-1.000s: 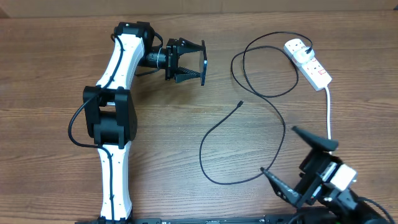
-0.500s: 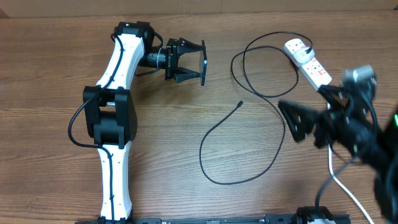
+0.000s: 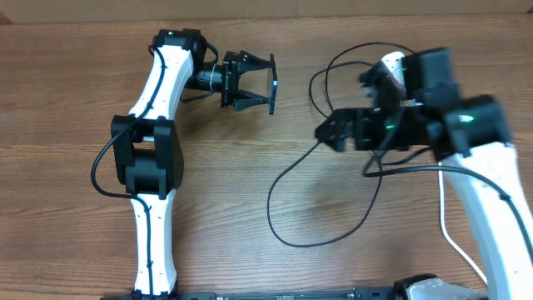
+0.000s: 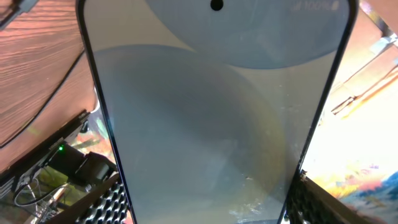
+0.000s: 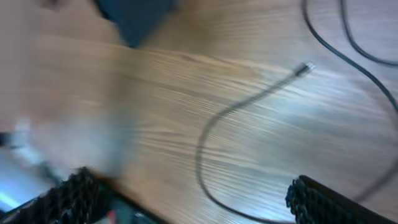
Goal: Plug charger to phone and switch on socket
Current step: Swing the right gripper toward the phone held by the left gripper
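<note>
A brown wood-grain table (image 3: 67,50) filled the overhead view. The white-and-black left arm (image 3: 158,100) reached up its left side and bent toward the middle. The white-and-black right arm (image 3: 483,183) stretched in from the lower right, blurred.

The left gripper (image 3: 272,85) pinched the flat rectangular phone with a pale blue-grey screen and thin black edge (image 4: 211,124). The phone was raised off the table and seen edge-on from above. In the left wrist view it filled the frame, with ribbed black fingers (image 4: 102,202) against both long edges.

The right gripper (image 5: 193,183) hung above the table with its jaws spread wide and nothing between them.

The white power strip socket (image 3: 391,63) lay at the upper right, mostly covered by the right arm.

The long thin black charger cable (image 3: 269,208) sprawled in loose loops across the middle of the table. Its small connector tip (image 5: 305,68) lay free on the wood, well apart from the phone.
</note>
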### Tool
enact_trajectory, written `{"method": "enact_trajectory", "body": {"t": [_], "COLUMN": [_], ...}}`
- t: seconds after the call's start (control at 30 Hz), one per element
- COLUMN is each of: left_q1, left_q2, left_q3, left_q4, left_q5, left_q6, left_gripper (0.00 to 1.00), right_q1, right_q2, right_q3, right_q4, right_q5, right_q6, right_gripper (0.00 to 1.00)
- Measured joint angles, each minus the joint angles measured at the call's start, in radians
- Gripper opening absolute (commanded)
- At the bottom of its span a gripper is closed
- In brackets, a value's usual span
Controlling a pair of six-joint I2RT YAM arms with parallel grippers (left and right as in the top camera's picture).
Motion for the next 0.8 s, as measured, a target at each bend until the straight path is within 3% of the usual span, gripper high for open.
{"method": "enact_trajectory", "body": {"t": [0.17, 0.37, 0.8], "left_q1": [-0.003, -0.040, -0.066], "left_q2": [0.000, 0.000, 0.000], "left_q3": [0.000, 0.000, 0.000], "left_q4": [0.000, 0.000, 0.024], "left_q5": [-0.026, -0.033, -0.133], "left_q6": [-0.015, -0.019, -0.143], "left_gripper": [0.61, 0.61, 0.61], "right_q1": [0.140, 0.177, 0.270], "right_q2": [0.084, 0.127, 0.201], "right_q3": [0.023, 0.027, 0.027], "right_q4": [0.148, 0.356, 0.343], "right_q5": [0.209, 0.273, 0.400], "right_q6": [0.134, 0.241, 0.463], "right_gripper": [1.00, 1.00, 0.96]}}
